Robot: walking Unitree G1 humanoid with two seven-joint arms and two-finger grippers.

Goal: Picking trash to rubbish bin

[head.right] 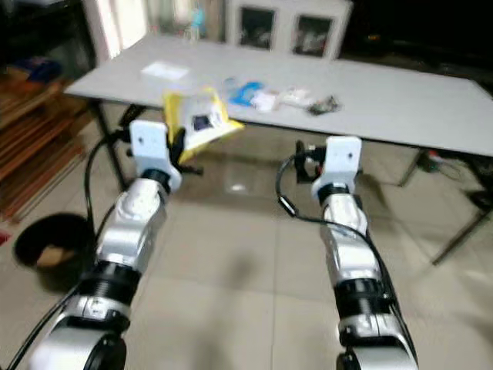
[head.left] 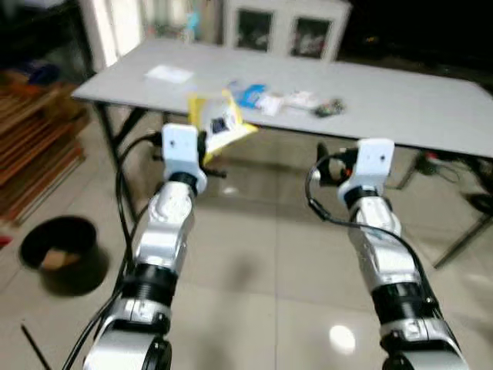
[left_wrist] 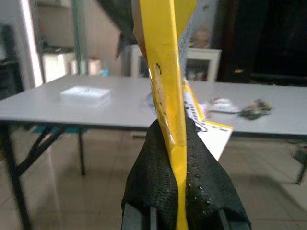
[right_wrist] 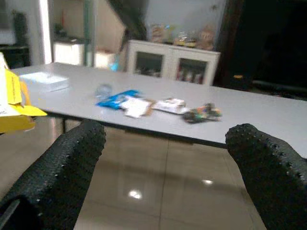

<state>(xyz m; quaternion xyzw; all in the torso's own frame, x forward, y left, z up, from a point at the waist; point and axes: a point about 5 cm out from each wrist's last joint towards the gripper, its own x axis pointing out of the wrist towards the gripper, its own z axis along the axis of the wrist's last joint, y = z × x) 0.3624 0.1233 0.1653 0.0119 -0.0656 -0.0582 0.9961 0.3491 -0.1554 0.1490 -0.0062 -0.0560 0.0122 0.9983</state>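
My left gripper [head.left: 206, 145] is shut on a yellow packet [head.left: 219, 122], held up in front of the grey table's near edge; in the left wrist view the packet [left_wrist: 165, 72] stands upright between the black pads [left_wrist: 201, 177]. My right gripper [right_wrist: 165, 177] is open and holds nothing, raised before the table [head.left: 400, 100]. More litter lies on the tabletop: a blue wrapper [head.left: 250, 94], white wrappers [head.left: 289, 101] and a dark crumpled wrapper [head.left: 329, 108]. The black rubbish bin [head.left: 65, 253] stands on the floor at my left, with a brownish scrap inside.
A white flat box [head.left: 169, 74] lies at the table's far left. A white glass-door cabinet [head.left: 281, 29] stands behind the table. Wooden slats [head.left: 35, 150] are at the far left. Table legs [head.left: 462, 239] and cables [head.left: 462, 166] are at right. Glossy tile floor [head.left: 262, 254] stretches between.
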